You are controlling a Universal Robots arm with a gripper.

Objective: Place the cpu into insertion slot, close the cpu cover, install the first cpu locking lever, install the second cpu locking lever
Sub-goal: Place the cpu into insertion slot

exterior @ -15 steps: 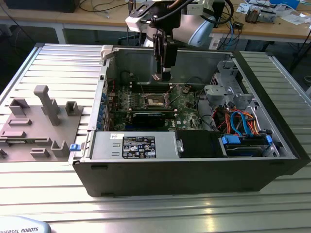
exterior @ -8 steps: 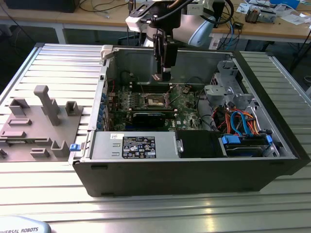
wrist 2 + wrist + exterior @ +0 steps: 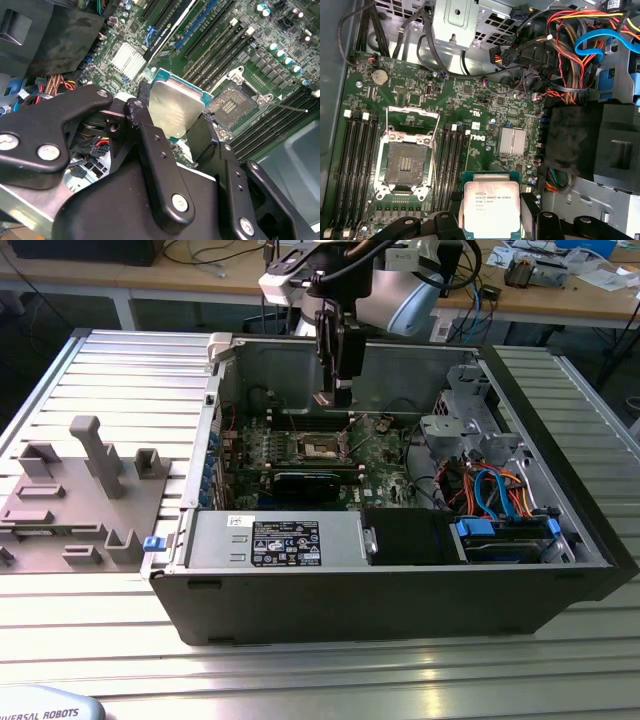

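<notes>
First wrist view: gripper point(image 3: 491, 222) clamps cpu point(image 3: 491, 200), lower edge cut off; insertion slot point(image 3: 406, 162) uncovered at board point(image 3: 470, 95) centre. Case point(image 3: 400, 590) on slatted table point(image 3: 100, 640).

A ribbed metal table point(image 3: 330, 670) filled the foreground, bright light glancing off its slats. Behind that table stood a wooden workbench point(image 3: 190, 282), cluttered with cables point(image 3: 215, 256).

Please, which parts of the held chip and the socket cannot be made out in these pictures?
1. Thin square silvery cpu: in the first wrist view, one edge is cut off by the picture edge; its underside faces away in both wrist views.
2. Same chip, second wrist view: the black end effector hides one corner.
3. Dark square insertion slot: in the exterior view, too small to tell its contacts.
</notes>
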